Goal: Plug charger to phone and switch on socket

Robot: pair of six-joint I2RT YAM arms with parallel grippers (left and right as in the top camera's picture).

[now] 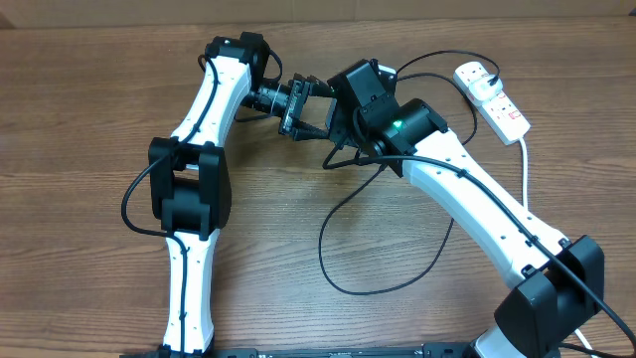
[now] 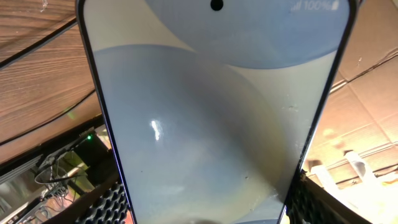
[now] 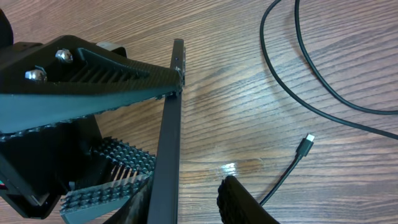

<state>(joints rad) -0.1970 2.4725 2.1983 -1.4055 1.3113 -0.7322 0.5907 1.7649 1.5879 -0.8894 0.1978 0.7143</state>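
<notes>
Between the left gripper's [image 2: 205, 210] ridged pads, in the left wrist view, stands the phone [image 2: 211, 124], clamped by its two long edges. Its pale blue-grey screen fills nearly the whole picture (the camera hole and a battery reading sit at the far end).

From the right wrist camera the phone shows edge-on, a thin dark bar held over the table [image 3: 249, 93] with the left arm's fingers closed on it. The right gripper [image 3: 186, 211] is only a little open. One of its fingers [image 3: 239, 202] stands clear of the phone's edge, with bare wood showing in the gap, and it has hold of nothing. The charger [image 3: 292, 165] lies loose on the wood beside it, its small connector tip apart from the phone and from both grippers.

Overhead, the two arms meet nose to nose at the far middle of the table. The black cable loops across the wood below them and runs up to the socket [image 1: 494, 99]. The socket lies at the far right, and its white cord [image 1: 525, 164] trails toward the near edge.
</notes>
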